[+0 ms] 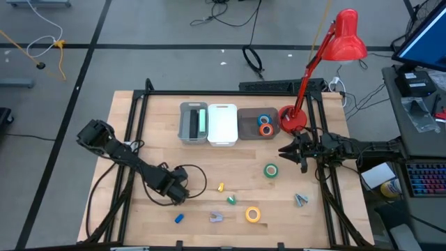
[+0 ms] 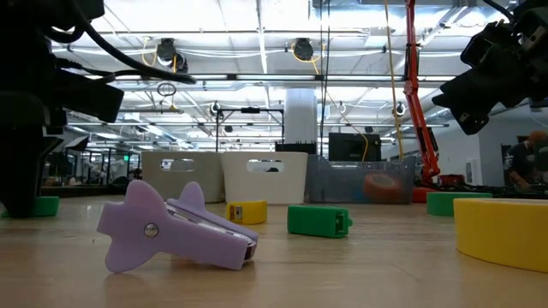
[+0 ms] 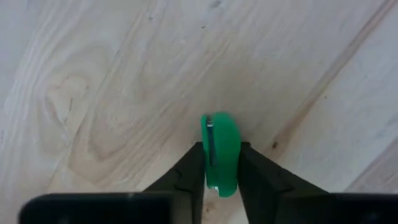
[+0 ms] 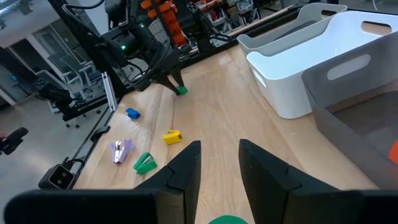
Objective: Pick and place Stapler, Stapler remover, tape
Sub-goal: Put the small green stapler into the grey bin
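Green stapler, partly hidden, sits clamped in left gripper (image 3: 221, 169).

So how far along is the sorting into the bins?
Partly done. The blue and orange tape rolls lie in the dark bin, and a green item in the grey bin. In hand: the left fingers clamp a small green piece. The right fingers hover open near the green roll. Left: that roll, the yellow roll and the small pieces.

Red lamp (image 1: 343, 38) stands right of bins (image 1: 221, 124); table (image 1: 209, 174) centre open.
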Available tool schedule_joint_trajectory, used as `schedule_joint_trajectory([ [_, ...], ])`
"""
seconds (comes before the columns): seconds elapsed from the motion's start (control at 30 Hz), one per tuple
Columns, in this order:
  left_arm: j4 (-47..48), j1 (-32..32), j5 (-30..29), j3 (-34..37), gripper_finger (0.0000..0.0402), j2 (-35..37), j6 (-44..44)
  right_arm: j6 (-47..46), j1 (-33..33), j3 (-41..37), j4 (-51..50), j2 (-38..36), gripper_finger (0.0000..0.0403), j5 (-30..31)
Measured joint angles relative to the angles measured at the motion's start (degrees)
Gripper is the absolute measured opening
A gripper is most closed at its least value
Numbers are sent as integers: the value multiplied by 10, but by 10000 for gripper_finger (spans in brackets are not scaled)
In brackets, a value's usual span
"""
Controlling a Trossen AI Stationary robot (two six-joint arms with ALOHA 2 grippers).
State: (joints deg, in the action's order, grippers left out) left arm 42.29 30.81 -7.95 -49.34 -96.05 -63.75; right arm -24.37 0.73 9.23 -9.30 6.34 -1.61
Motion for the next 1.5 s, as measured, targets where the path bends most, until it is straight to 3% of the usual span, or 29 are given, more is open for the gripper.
schedule_joint_trajectory([
  [0.17, 0, 0, 3, 0, 54, 2, -6, 0, 0, 0, 0, 0, 100, 0],
  [0.4, 7, 0, 4, 2, 78, 22, -11, 0, 0, 0, 0, 0, 100, 0],
  [0.63, 10, -1, 2, 2, 58, 30, -11, -4, 0, 0, 0, 0, 100, 0],
  [0.87, 11, 0, 6, 2, 77, 30, -13, -11, 0, 0, 0, 0, 100, 0],
  [1.1, 11, -14, 23, 1, 64, 56, -7, -19, 0, 0, 0, 0, 100, 1],
  [1.23, 25, -31, -11, 1, 66, 110, -7, -20, 0, 0, 0, 0, 100, 3],
  [1.5, 41, -105, -141, 0, 73, 238, 16, -20, 0, 0, 9, 0, 100, 4],
])
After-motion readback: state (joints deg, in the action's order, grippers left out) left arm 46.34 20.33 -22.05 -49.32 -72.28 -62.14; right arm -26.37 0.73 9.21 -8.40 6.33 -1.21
